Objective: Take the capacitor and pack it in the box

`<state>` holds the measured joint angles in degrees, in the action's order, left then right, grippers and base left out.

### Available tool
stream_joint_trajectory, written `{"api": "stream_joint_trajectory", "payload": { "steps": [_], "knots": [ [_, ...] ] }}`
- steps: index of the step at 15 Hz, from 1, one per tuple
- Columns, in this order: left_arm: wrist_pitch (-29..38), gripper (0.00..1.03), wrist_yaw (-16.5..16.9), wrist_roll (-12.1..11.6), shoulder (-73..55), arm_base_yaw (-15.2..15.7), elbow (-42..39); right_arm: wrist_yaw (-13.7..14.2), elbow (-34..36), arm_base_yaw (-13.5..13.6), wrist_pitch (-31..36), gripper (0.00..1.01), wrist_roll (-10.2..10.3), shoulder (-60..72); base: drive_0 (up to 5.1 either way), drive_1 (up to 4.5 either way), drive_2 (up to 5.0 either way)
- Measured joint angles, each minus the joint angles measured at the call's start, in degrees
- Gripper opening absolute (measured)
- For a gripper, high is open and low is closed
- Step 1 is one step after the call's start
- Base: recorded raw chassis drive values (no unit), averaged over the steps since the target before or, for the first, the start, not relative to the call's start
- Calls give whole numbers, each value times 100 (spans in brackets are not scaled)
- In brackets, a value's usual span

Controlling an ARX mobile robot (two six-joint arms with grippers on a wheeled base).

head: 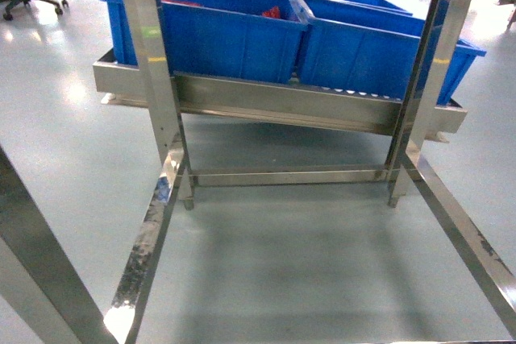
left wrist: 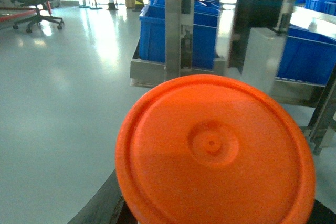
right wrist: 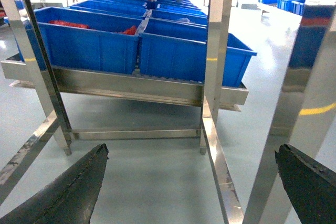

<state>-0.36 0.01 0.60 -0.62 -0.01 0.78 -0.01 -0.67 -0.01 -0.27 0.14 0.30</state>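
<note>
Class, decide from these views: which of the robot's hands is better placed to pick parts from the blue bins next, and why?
Probably the right hand: it is open, empty and faces the blue bins. An orange lid fills the left wrist view.

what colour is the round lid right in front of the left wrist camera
Orange, seen best in the left wrist view, where the round lid fills the lower frame.
</note>
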Motion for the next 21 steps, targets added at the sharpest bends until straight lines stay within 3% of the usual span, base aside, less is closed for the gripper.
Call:
{"api": "stream_joint_trajectory", "payload": {
  "steps": [21],
  "knots": [
    [0, 44, -20, 0, 0, 0, 0, 4, 0, 0, 11, 98, 0, 2, -487, 255, 255]
  ]
}}
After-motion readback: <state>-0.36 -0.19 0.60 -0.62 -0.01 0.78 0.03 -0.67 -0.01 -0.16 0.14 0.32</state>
